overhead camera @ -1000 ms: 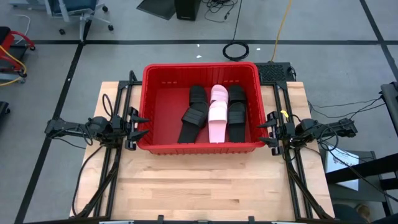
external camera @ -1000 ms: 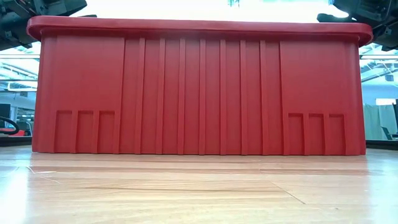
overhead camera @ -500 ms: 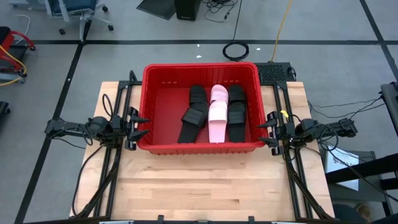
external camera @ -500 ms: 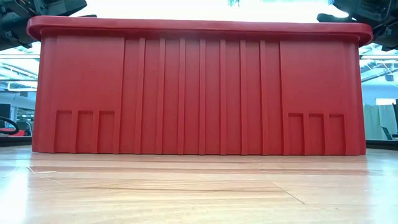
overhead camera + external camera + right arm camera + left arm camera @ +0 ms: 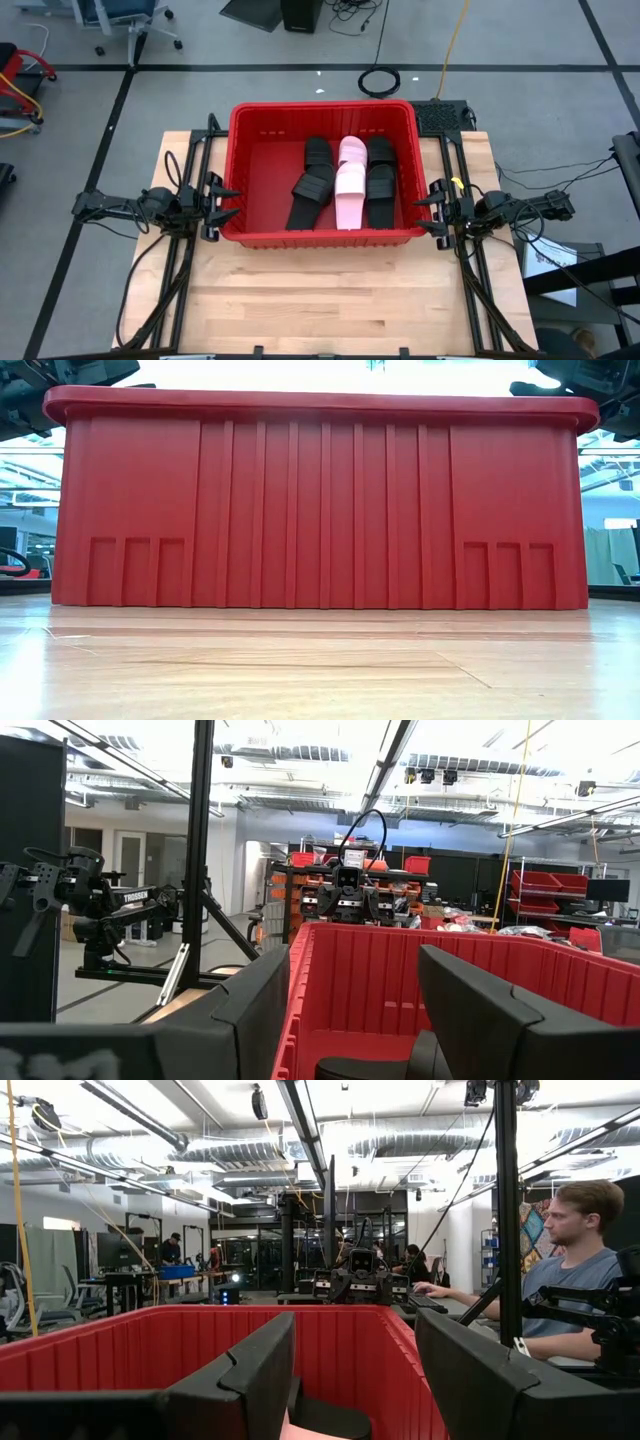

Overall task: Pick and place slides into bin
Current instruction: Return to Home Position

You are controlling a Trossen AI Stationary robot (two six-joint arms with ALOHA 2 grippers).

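Red bin [image 5: 233, 150] sits at the far middle of the wooden table [image 5: 330, 290]. All the slides [image 5: 350, 180] I can find lie inside it, toward its right half: black ones on the left, lapped and skewed, pink in the middle, black again on the right. They overlap, so no firm count is possible from above. None show on the bare table. Left gripper [image 5: 228, 204] hangs just outside the bin's left wall and right gripper [image 5: 422, 213] just outside the right wall, both level with the rim and pointing inward. Each has its fingers spread well apart with nothing between them; the wrist views show the red wall through the gaps, past one left finger [image 5: 255, 1370] and one right finger [image 5: 250, 1000]. A person [image 5: 575, 1270] sits at a desk beyond the table. By my reading these sandals are light, bendy and matte, not slippery or breakable. The wide strap is the natural pinch point; a grip on the sole edge would likely flex and tip. The job looks finished and the arms parked.
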